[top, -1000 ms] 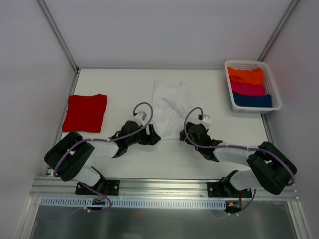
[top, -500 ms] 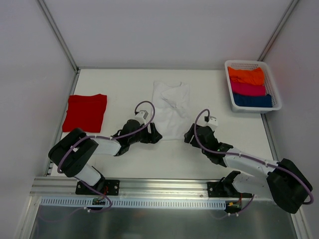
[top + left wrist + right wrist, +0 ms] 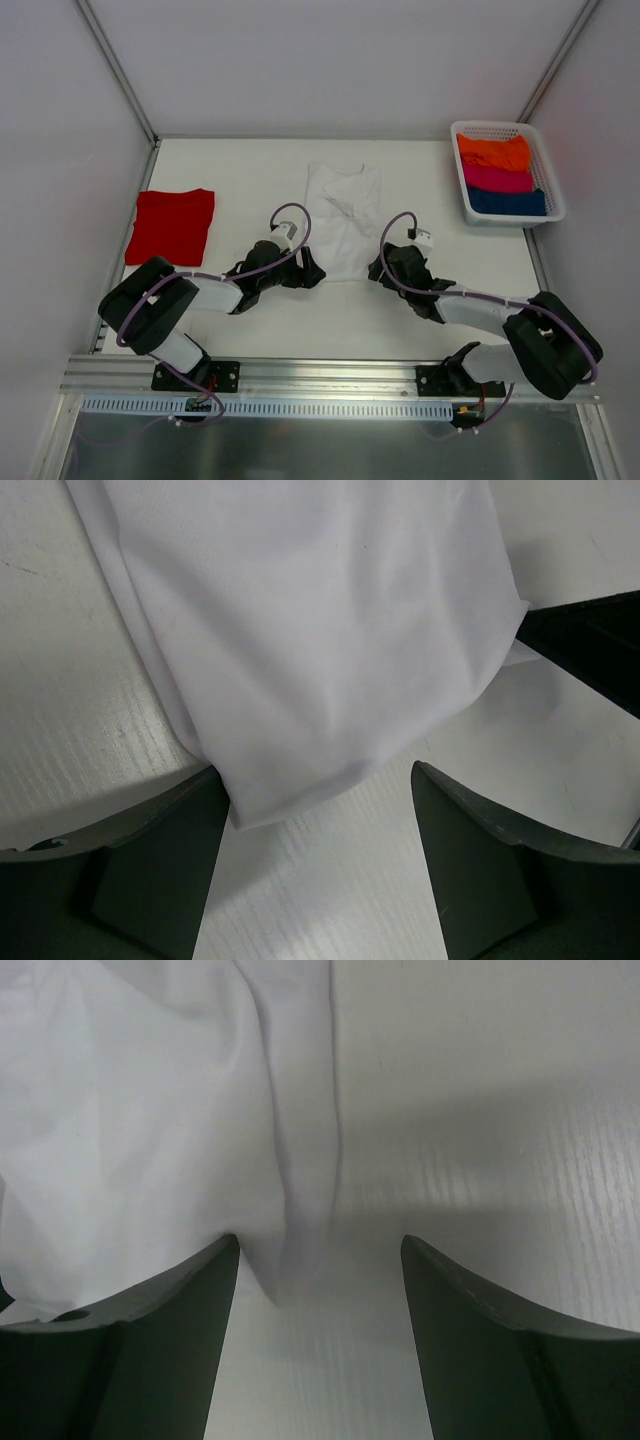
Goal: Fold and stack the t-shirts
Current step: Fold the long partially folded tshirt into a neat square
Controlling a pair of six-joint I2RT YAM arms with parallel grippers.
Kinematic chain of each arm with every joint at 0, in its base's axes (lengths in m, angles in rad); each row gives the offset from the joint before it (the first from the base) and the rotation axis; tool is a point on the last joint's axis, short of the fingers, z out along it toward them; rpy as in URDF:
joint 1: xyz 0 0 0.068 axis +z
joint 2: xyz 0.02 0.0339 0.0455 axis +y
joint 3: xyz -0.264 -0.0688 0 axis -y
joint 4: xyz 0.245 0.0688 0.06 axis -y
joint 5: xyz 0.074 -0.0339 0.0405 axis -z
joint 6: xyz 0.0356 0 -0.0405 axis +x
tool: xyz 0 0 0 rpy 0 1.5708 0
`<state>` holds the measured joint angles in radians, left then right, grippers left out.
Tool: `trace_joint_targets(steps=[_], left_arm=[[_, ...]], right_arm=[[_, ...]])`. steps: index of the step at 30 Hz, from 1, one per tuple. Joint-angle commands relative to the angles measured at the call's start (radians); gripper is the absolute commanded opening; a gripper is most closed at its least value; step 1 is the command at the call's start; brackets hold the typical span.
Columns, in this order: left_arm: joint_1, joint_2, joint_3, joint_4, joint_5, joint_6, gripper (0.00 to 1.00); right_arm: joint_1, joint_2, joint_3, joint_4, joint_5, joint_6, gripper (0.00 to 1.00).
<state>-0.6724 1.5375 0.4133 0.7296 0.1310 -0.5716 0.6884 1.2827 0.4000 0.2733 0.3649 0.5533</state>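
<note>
A white t-shirt [image 3: 343, 212] lies folded lengthwise in the middle of the table, collar at the far end. My left gripper [image 3: 312, 273] is open at its near left corner; in the left wrist view that corner [image 3: 300, 680] lies just ahead of the open fingers [image 3: 160, 860]. My right gripper [image 3: 377, 270] is open at the near right corner, and the right wrist view has the hem corner [image 3: 290, 1250] reaching between the fingers [image 3: 470, 1340]. A folded red t-shirt [image 3: 171, 226] rests at the left side.
A white basket [image 3: 553, 198] at the far right holds folded orange, pink and blue cloth. Metal rails run along the table's left and right edges, with white walls behind.
The right arm swung out to the right and came back to the shirt's near right corner. The left gripper shifted slightly toward the near left corner.
</note>
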Motion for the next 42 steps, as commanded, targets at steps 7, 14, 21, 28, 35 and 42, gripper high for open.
trace_joint_targets(steps=[7, 14, 21, 28, 35, 42], left_arm=[[0.005, 0.053, -0.036, -0.151, -0.007, 0.016, 0.75], [0.005, 0.070, -0.027, -0.150, -0.005, 0.019, 0.64], [0.005, 0.078, -0.011, -0.176, -0.011, 0.024, 0.20], [0.005, 0.046, -0.034, -0.205, -0.005, 0.010, 0.00], [-0.018, -0.117, -0.116, -0.300, -0.034, -0.027, 0.00], [-0.075, -0.454, -0.093, -0.585, -0.169, -0.060, 0.00]], right_arm=[[-0.032, 0.067, 0.034, 0.072, -0.043, 0.005, 0.70], [-0.044, 0.161, 0.068, 0.122, -0.089, 0.013, 0.49], [-0.046, 0.253, 0.086, 0.161, -0.141, 0.023, 0.11], [-0.020, 0.172, 0.027, 0.103, -0.135, 0.010, 0.00], [0.086, -0.148, -0.052, -0.171, -0.008, 0.033, 0.00], [0.151, -0.425, 0.006, -0.425, 0.075, 0.013, 0.00]])
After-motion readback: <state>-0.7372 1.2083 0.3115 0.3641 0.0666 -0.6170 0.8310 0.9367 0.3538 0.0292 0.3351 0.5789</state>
